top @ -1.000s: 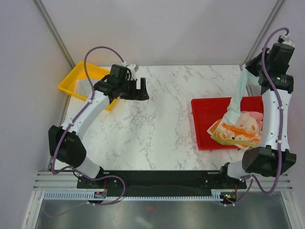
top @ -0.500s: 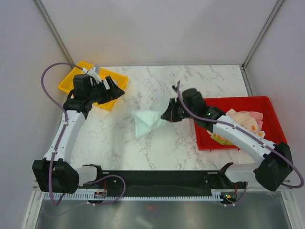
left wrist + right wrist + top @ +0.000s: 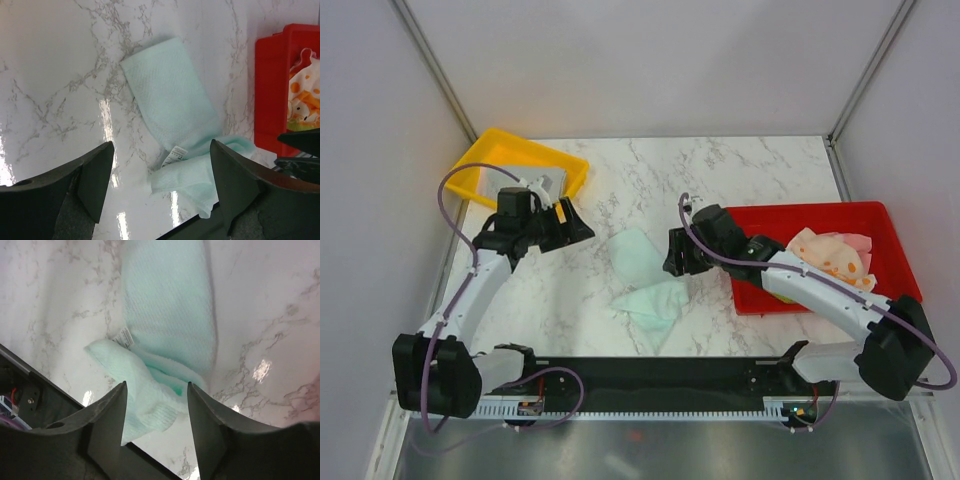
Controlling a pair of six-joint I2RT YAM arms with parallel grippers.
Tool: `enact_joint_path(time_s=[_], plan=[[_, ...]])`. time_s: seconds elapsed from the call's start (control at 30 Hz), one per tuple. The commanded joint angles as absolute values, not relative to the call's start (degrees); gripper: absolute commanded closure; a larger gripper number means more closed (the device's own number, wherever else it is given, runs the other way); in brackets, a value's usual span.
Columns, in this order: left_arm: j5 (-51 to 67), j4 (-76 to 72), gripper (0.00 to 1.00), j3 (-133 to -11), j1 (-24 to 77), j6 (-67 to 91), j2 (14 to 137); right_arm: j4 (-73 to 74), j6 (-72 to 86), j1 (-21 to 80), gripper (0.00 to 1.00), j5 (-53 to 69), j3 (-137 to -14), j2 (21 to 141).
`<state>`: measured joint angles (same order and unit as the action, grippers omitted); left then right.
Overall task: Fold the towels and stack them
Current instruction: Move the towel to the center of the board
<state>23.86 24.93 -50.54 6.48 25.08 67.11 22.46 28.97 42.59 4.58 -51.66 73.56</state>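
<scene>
Top view: we are finding the mint towel (image 3: 645,285) lying rumpled mid-frame on the counter (image 3: 740,170), its long axis running upper left to lower right. The right pincer (image 3: 672,255) is sitting just beside its right edge, so it is the nearer one. The left pincer (image 3: 578,226) is standing off to the upper left. The red tray (image 3: 760,232) is crowding the right side.

Left wrist: the jaws are gaping wide and empty, and the towel (image 3: 170,100) is lying centre-frame with its label showing.

Right wrist: the jaws are standing apart, gripping nothing, with the towel (image 3: 170,315) lying below them and bunching at its lower end.
</scene>
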Motion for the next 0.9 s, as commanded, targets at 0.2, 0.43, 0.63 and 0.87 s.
enact_joint_path(time_s=[0.2,0.43,0.63,0.87], plan=[[20.58,12.22,0.23,-51.14,9.75,31.54,81.26,21.88,17.4,35.96,0.41,6.31,-78.91,96.39],[9.33,12.66,0.27,-56.69,17.12,35.07,94.12,18.54,18.63,31.29,0.42,8.61,-79.02,99.49],[2.38,12.04,0.3,-58.71,20.21,37.97,102.11,16.18,18.28,30.41,0.44,8.96,-73.84,98.61],[1.32,13.8,0.45,-63.89,21.88,39.55,108.8,14.86,17.67,29.8,0.45,8.35,-70.84,97.82]])
